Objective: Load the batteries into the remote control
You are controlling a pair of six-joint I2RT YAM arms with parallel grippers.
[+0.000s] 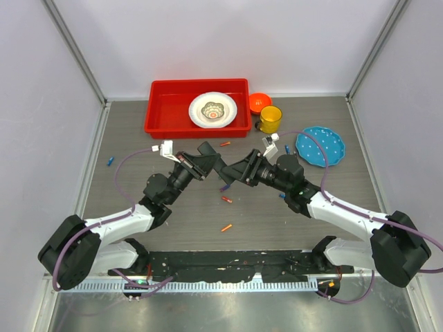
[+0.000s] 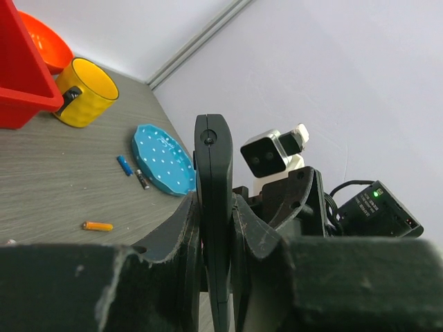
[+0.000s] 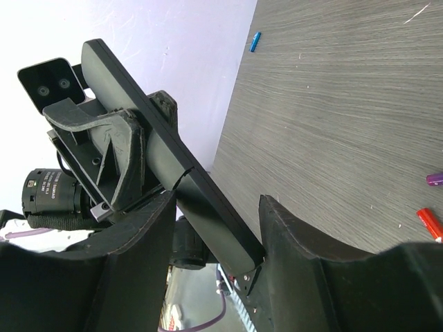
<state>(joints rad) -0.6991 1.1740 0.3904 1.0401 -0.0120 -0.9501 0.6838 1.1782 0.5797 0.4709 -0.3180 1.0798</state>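
The remote control (image 1: 216, 164) is a slim black bar held in the air over the table's middle, between both grippers. My left gripper (image 1: 206, 158) is shut on its flat faces, with the bar standing edge-on between the fingers in the left wrist view (image 2: 213, 180). My right gripper (image 1: 234, 173) is still part open at the bar's other end; in the right wrist view the remote (image 3: 159, 149) runs diagonally, with a seam across its back. Loose batteries lie on the table: two orange (image 1: 226, 227) ones, and a red one (image 3: 429, 223) beside a purple one (image 3: 435, 178).
A red tray (image 1: 160, 111) holding a white plate (image 1: 201, 119) stands at the back. An orange bowl (image 1: 259, 102), a yellow mug (image 1: 270, 119) and a blue dotted plate (image 1: 320, 145) are at the back right. Blue batteries lie at the left (image 1: 110, 161) and by the blue plate (image 1: 287, 149).
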